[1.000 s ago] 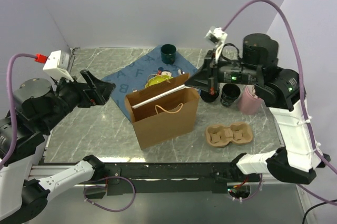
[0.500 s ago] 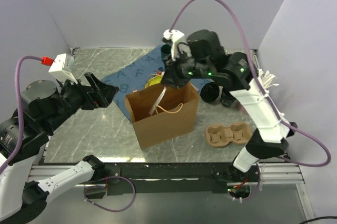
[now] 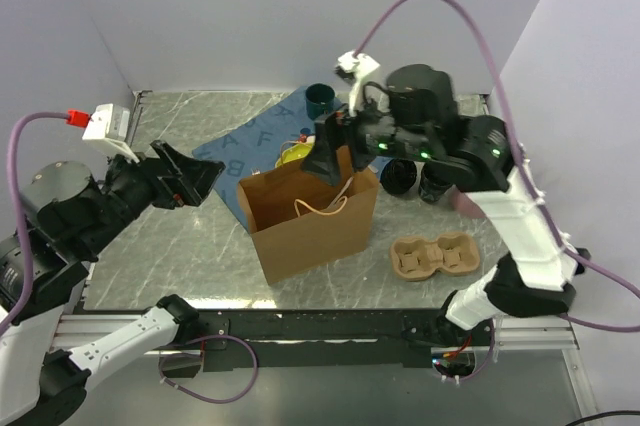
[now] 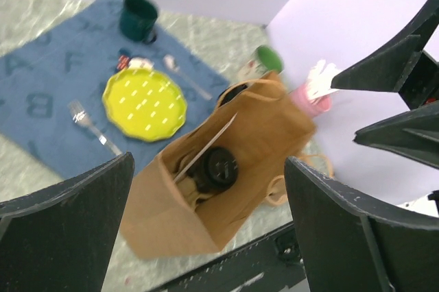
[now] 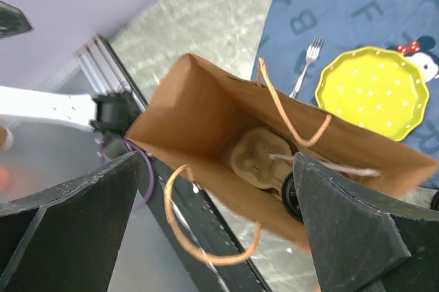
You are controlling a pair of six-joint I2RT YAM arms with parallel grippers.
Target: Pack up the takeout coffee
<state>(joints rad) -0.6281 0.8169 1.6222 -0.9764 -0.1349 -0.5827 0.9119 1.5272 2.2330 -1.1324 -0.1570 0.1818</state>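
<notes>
**Top view.** The left gripper [image 3: 192, 174] is spread and empty, left of the paper bag [image 3: 310, 221]. The right gripper [image 3: 328, 158] hangs above the bag's mouth. Two takeout coffee cups [image 3: 400, 177] sit on the table [image 3: 180, 256] just right of the bag, behind a pulp carrier [image 3: 435, 256].

**Left wrist.** A lidded cup [image 4: 219, 166] sits inside the bag.

**Right wrist.** The jaws are spread and empty over the open bag.

Right wrist view: bagged cup [image 5: 291, 196] mostly behind one finger [image 5: 357, 237] of right gripper [image 5: 216, 163]; only sliver of lid shows. Dark rim [image 5: 434, 200] cut by right edge, perhaps another cup. Cartoon figure [image 5: 428, 66] beside yellow plate [image 5: 370, 90] also cropped.

Left wrist view: paper bag [image 4: 271, 138] blurred; pink holder [image 4: 312, 96] blurred, contents unclear.

Top view: right arm [image 3: 440, 141] covers part of farther cup right of bag; bag [image 3: 398, 178] hides most of plate. Bag interior hidden; cup lettering not legible.
</notes>
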